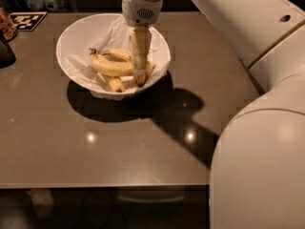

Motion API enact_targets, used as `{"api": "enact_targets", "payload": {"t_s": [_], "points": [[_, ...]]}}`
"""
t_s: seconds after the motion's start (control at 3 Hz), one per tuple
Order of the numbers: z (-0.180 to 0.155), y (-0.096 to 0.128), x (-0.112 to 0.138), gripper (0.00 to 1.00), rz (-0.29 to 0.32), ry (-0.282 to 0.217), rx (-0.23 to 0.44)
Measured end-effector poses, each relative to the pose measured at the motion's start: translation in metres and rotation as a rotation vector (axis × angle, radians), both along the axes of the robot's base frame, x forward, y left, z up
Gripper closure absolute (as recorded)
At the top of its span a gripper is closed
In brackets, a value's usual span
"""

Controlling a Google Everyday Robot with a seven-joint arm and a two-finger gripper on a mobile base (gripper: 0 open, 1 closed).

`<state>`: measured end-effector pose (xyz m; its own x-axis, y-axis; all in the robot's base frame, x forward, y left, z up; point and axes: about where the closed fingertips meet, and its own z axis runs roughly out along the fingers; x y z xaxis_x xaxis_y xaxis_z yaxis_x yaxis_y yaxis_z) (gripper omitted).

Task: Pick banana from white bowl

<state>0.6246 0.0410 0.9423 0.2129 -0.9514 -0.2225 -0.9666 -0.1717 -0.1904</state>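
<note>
Left edge: a black-and-white marker card (pixel 27 19) lies on the brown table (pixel 119 156). Left of centre: the white bowl (pixel 64 56), lined with crinkled paper, holds the banana (pixel 110 67), lying across the bowl's middle with its dark stem pointing left; 2 shorter bananas (pixel 116 84) lie beside it. Centre: the gripper (pixel 140 80) hangs straight down into the bowl, its tip at the banana's right end; its state, open or closed, cannot be told. Right: the white robot arm (pixel 267 142).
</note>
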Motion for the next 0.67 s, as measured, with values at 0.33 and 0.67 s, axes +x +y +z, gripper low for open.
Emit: {"api": "enact_targets", "payload": {"t_s": [0.33,0.67], "points": [[-0.0110,0.0059,0.0049,0.10,0.010,0.027,-0.007],[-0.0180,0.0115,0.0114,0.28,0.021,0.039,-0.017]]}}
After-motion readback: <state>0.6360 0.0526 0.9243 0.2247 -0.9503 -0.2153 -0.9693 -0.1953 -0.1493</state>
